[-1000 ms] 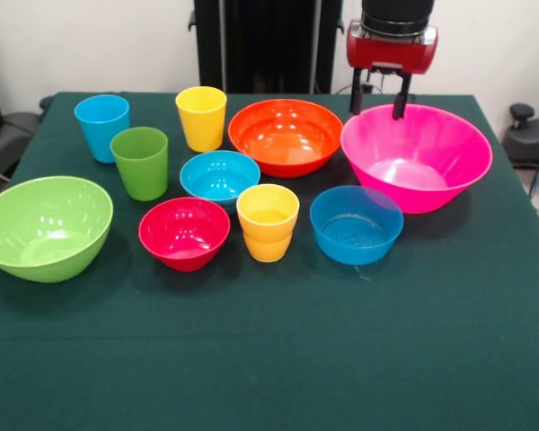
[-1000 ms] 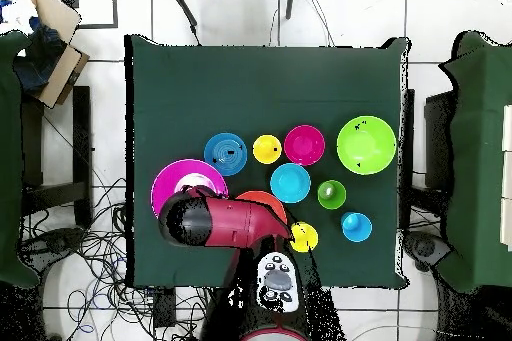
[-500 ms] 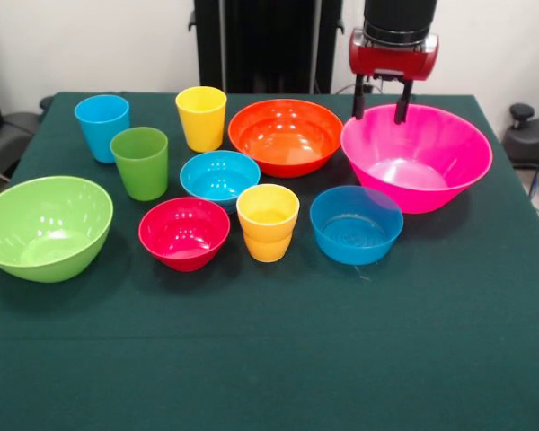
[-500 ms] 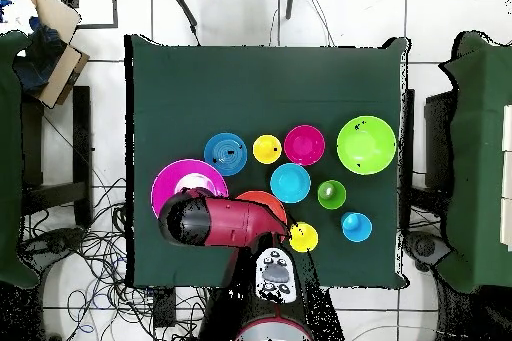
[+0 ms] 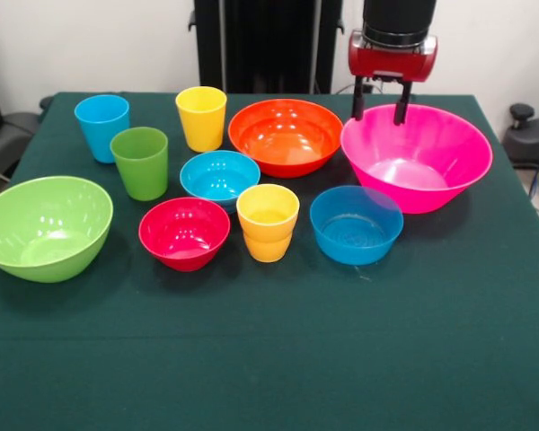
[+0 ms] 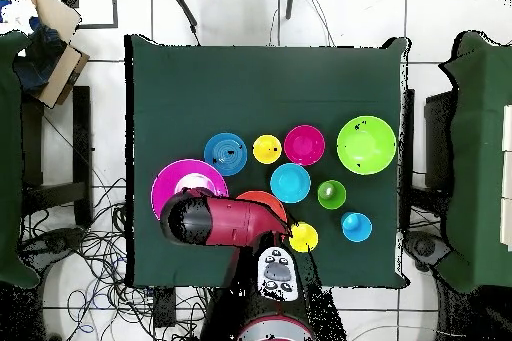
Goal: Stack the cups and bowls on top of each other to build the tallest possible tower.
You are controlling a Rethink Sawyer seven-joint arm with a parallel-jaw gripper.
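From the front, the gripper (image 5: 380, 101) hangs with its two black fingers parted and empty, at the far rim of the large pink bowl (image 5: 417, 157): one finger (image 5: 357, 101) at the rim itself, the other inside the rim. To the picture's left of the gripper sits the wide orange bowl (image 5: 286, 136), touching or nearly touching the pink one; farther left stand the yellow cup (image 5: 201, 118), the light blue cup (image 5: 101, 127) and the green cup (image 5: 140, 162). Nearer the camera than the gripper lie a small blue bowl (image 5: 356, 224), the squat yellow-orange cup (image 5: 268, 222), the small red bowl (image 5: 184, 233) and a second small blue bowl (image 5: 220, 176), with the large lime green bowl (image 5: 45, 226) farthest off at the left. Nothing is stacked; every piece stands alone on the dark green tablecloth (image 5: 341, 359). No brand, label or writing can be read on any cup or bowl. From overhead, the red arm (image 6: 225, 221) covers part of the pink bowl (image 6: 180, 181) and most of the orange bowl (image 6: 262, 197); the gripper's fingers are hidden beneath it.
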